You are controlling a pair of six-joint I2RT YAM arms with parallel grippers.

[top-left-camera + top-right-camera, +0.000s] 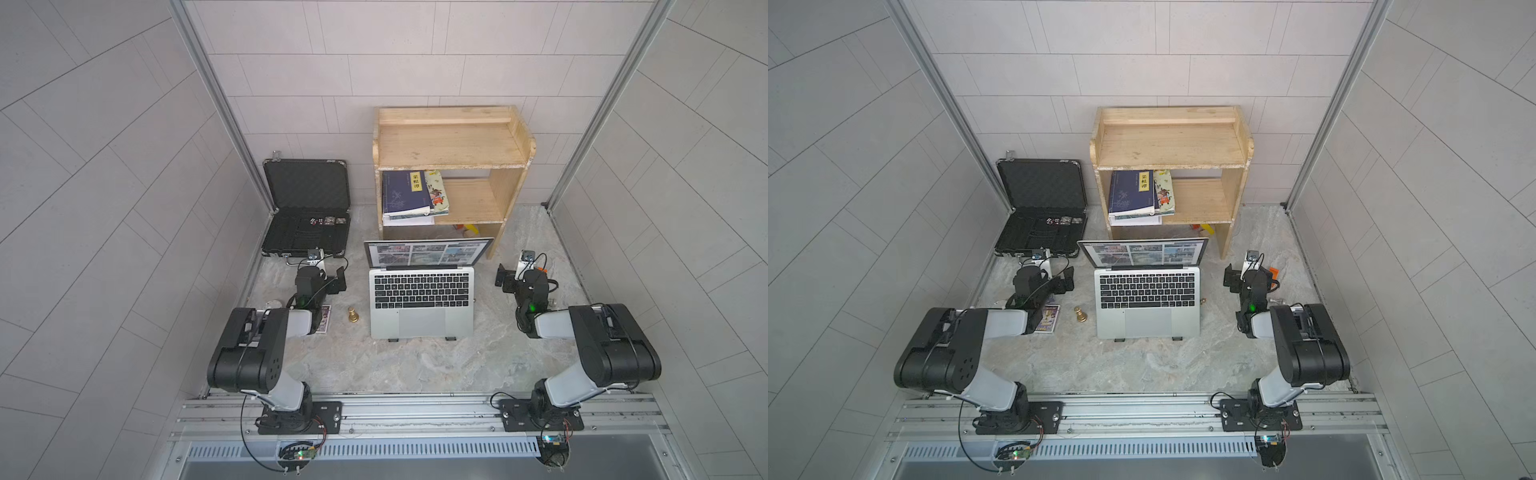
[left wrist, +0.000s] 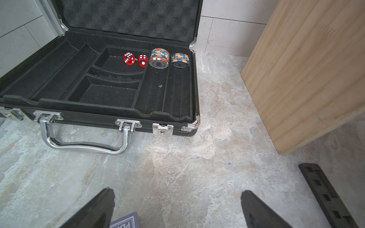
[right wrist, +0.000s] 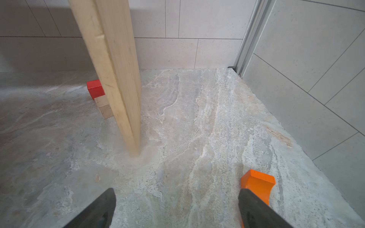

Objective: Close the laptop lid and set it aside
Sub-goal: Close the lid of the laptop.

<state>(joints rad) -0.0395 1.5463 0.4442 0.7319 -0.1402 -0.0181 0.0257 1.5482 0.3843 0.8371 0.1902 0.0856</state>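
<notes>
Mottled grey stone tabletop (image 1: 374,365) carries the slim aluminium laptop (image 1: 422,322) at centre on a black stand (image 1: 393,340), thin lid (image 1: 428,253) raised; left gripper (image 1: 340,280) and right gripper (image 1: 502,279) flank it, matte black jaws spread, empty

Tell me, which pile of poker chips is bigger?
The multicoloured round poker-chip pile beside the two red see-through dice is bigger. The smaller blue-and-orange pile lies nearest the side wall of the black foam-lined briefcase.

Marbled tabletop (image 1: 415,374) bears briefcase (image 1: 307,185), shelf (image 1: 449,145), pawn (image 1: 353,316)
</notes>
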